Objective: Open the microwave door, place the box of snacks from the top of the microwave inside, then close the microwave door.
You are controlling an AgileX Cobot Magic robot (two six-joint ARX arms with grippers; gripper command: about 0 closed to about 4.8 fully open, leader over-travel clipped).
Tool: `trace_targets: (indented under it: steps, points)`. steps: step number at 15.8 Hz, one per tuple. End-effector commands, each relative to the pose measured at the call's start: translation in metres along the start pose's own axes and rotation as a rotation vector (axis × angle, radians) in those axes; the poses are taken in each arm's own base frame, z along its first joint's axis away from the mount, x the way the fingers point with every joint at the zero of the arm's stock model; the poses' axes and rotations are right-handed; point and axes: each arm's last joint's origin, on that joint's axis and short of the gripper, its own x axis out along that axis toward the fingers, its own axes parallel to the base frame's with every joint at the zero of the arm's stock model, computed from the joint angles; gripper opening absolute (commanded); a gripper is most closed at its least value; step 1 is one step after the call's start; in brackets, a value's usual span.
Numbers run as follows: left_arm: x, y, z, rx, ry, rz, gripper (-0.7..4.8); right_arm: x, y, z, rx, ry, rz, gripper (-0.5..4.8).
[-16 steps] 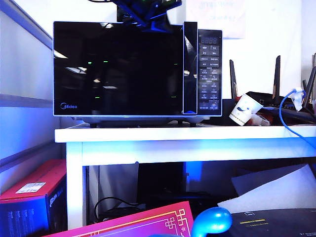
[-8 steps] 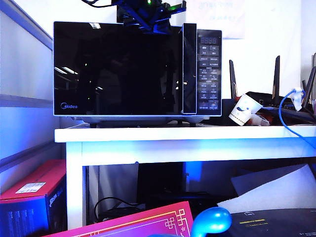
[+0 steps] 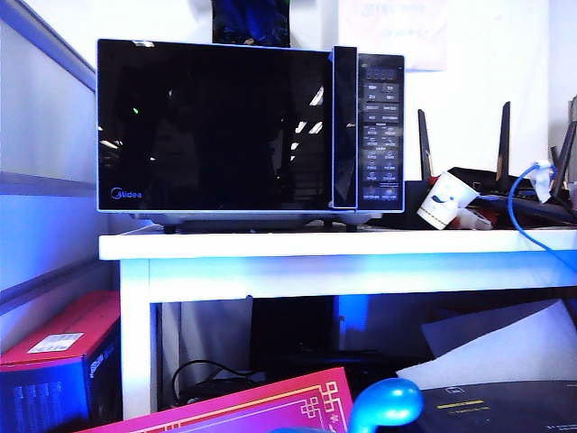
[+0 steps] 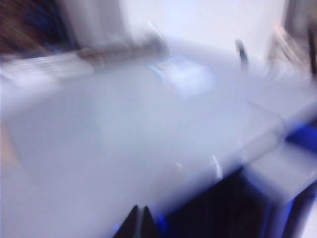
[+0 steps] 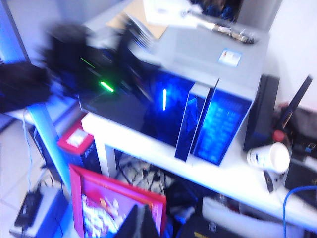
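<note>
- You have the microwave (image 3: pixel 251 126) on the worktop (image 3: pixel 343 245), its door (image 3: pixel 215 126) left of the button panel (image 3: pixel 381 131).
- The paper cup (image 3: pixel 447 201) lies right of the microwave.
- Left pincer (image 4: pixel 139 223) hangs over the microwave's top; right pincer (image 5: pixel 140 220) hovers nearer you.

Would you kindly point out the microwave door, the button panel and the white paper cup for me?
microwave door (image 3: pixel 216 126), exterior view, middle of the black glass.
button panel (image 3: pixel 380 135), exterior view, centre of the button rows.
white paper cup (image 3: pixel 446 202), exterior view, its side wall.
</note>
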Motion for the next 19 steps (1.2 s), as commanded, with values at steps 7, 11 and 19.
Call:
trace_targets:
  steps: [7,11,19]
  points:
    - [-0.350,0.038,0.144,0.027,-0.178,-0.200,-0.06,-0.089,-0.001,-0.016,-0.038,-0.227,0.016,-0.05]
    - [-0.466,0.047,0.112,0.019,-0.087,-0.181,-0.06,-0.100,-0.001,-0.023,-0.081,-0.243,0.009,-0.05]
    - [-0.547,0.044,-0.002,-0.106,-0.070,-0.059,-0.07,-0.051,0.008,-0.096,-0.025,-0.333,0.056,-0.05]
